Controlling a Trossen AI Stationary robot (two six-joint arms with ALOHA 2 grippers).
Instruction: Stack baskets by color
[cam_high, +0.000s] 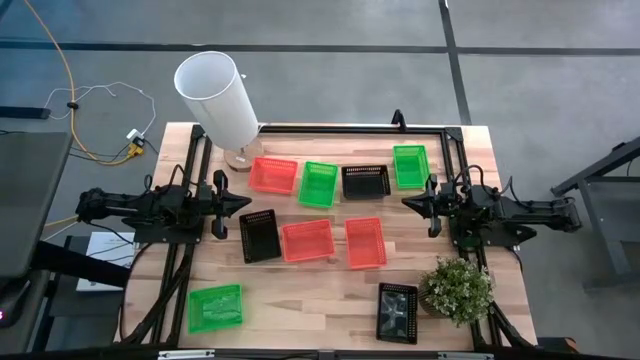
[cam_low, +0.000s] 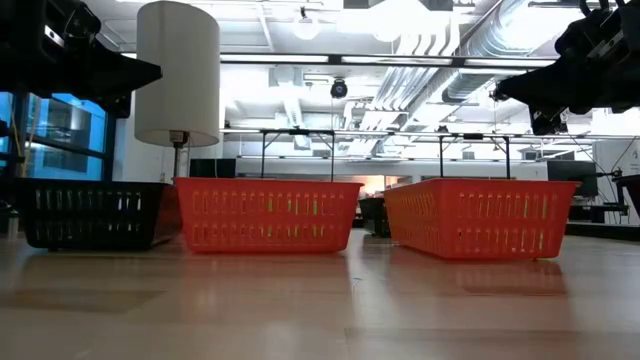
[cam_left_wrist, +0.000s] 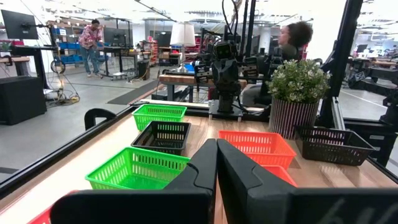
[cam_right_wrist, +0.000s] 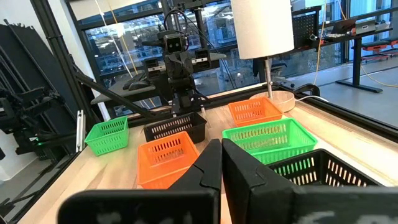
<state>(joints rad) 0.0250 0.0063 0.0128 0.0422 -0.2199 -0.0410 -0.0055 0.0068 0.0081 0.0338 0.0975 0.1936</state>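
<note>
- My left gripper (cam_high: 247, 205) hung over the table's left edge with its jaws pressed together on nothing; I judged this a parked pose, since no basket lay under it.
- My right gripper (cam_high: 406, 202) mirrored it at the right edge, fingers likewise closed and empty, facing the left one across the spread.
- All nine baskets lay single on the table (cam_high: 300, 300), none nested, so the sorting had not begun.
- Red: one basket (cam_high: 273, 175) near the lamp (cam_high: 217, 96), and two (cam_high: 308, 240) (cam_high: 365, 242) side by side in the middle, between my grippers.
- Green: one (cam_high: 319, 184) just beside the far red one, one (cam_high: 410, 166) at the far right near my right gripper, one (cam_high: 215, 307) alone at the near left corner, well apart from the rest.
- Black: one (cam_high: 366, 181) between the two far green ones, one (cam_high: 259, 236) just off my left gripper's tip, one (cam_high: 397, 312) near the plant (cam_high: 457, 288).
- The colours were mixed on purpose, I judged, so each stack would need reaches from both sides.
- The black basket by my left gripper looked the easiest first pick; the one beside the plant risked brushing its leaves.
</note>
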